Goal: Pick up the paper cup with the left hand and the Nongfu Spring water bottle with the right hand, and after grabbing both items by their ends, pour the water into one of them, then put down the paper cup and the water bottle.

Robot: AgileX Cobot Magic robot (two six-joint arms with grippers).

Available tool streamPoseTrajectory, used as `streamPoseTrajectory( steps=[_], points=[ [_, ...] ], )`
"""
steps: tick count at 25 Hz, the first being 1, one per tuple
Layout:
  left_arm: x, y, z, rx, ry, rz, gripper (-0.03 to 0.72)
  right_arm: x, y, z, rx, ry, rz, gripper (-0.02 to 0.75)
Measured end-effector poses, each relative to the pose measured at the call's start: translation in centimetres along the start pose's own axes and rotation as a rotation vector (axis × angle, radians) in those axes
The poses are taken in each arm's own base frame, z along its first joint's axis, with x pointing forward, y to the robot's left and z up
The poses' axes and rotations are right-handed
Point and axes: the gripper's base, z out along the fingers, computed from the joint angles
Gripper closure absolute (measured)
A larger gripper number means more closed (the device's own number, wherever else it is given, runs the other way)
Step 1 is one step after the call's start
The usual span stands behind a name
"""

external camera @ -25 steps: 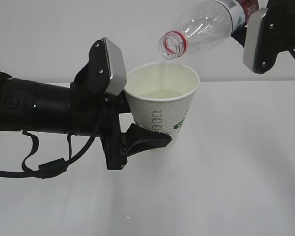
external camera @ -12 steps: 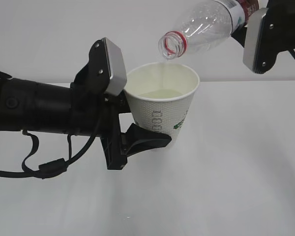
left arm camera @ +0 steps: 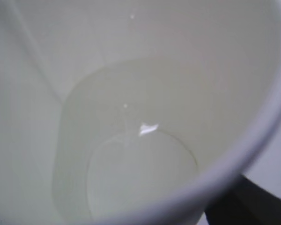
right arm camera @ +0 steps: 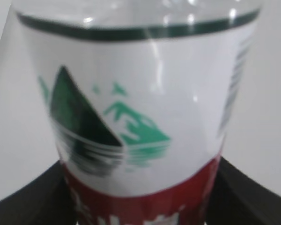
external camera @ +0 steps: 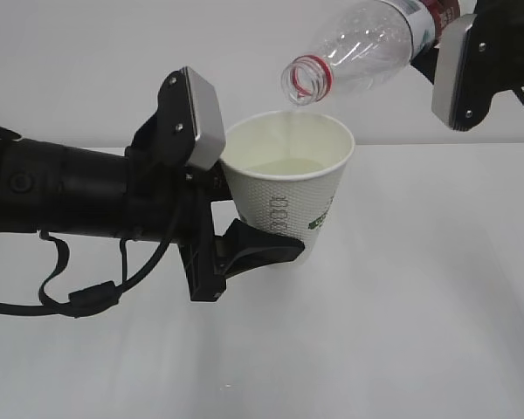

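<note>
White table [external camera: 419, 305] and a plain wall are seen all around. At center, the paper cup [external camera: 288, 188] is gripped low by the left hand [external camera: 244, 229]; water [left arm camera: 140, 178] is pooled inside. At upper right, the Nongfu Spring water bottle [external camera: 367, 48] is clamped by the right hand [external camera: 450, 52], mouth tipped over the cup.

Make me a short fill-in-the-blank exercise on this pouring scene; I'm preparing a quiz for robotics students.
1. The left claw holds the paper cup clear of the ____.
2. The Nongfu Spring water bottle, gripped by the right claw, is tilted with its open mouth directly ____ the cup.
3. The ring around the bottle's neck is ____.
4. A pale pool of water lies at the ____ of the cup.

Missing words: table; above; red; bottom
</note>
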Motion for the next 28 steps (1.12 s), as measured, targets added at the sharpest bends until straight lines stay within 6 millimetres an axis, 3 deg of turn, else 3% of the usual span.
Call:
streamPoseTrajectory(
  steps=[28],
  points=[
    [0.00, 0.00, 0.00, 0.000, 0.000, 0.000, 0.188, -0.09, -0.09, 0.00, 0.010, -0.010, -0.002, 0.223]
  ],
)
